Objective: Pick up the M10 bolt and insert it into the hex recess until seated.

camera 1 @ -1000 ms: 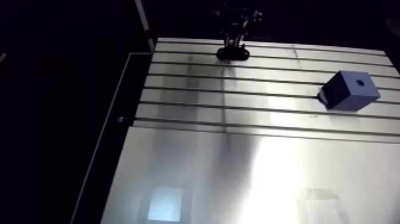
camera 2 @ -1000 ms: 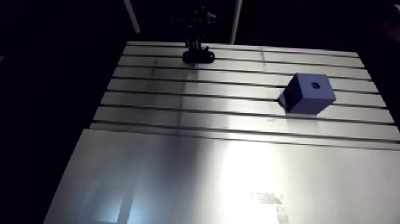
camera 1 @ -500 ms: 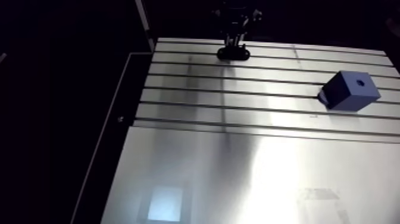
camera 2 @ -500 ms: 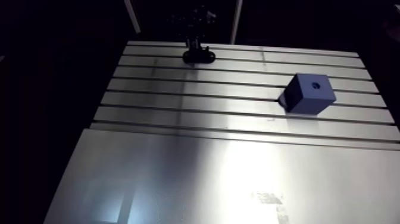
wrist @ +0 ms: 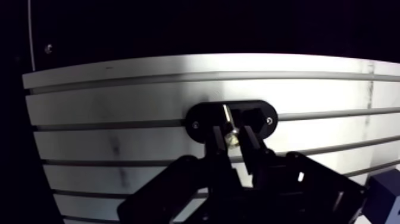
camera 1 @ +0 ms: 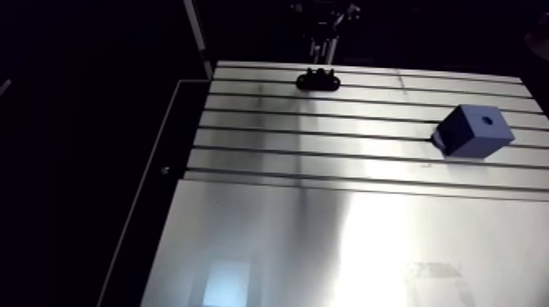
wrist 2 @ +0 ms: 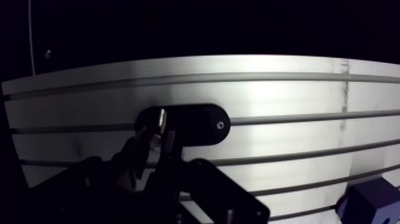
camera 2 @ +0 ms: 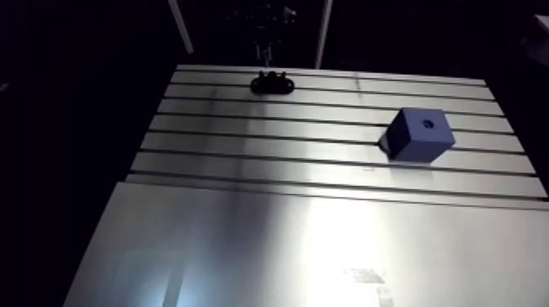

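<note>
- Gripper [wrist: 232, 132] has lifted clear of black holder [camera 1: 319, 79], upper centre of the arm view.
- Jaws clamp M10 bolt [wrist: 227, 116]; carry to blue block [camera 1: 475, 135], right, judged next.

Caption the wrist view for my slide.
Hand shut on the M10 bolt, over the black oval holder on the slotted table.

Slotted aluminium table [camera 1: 327, 245], bright glare across it; dark surroundings.
</note>
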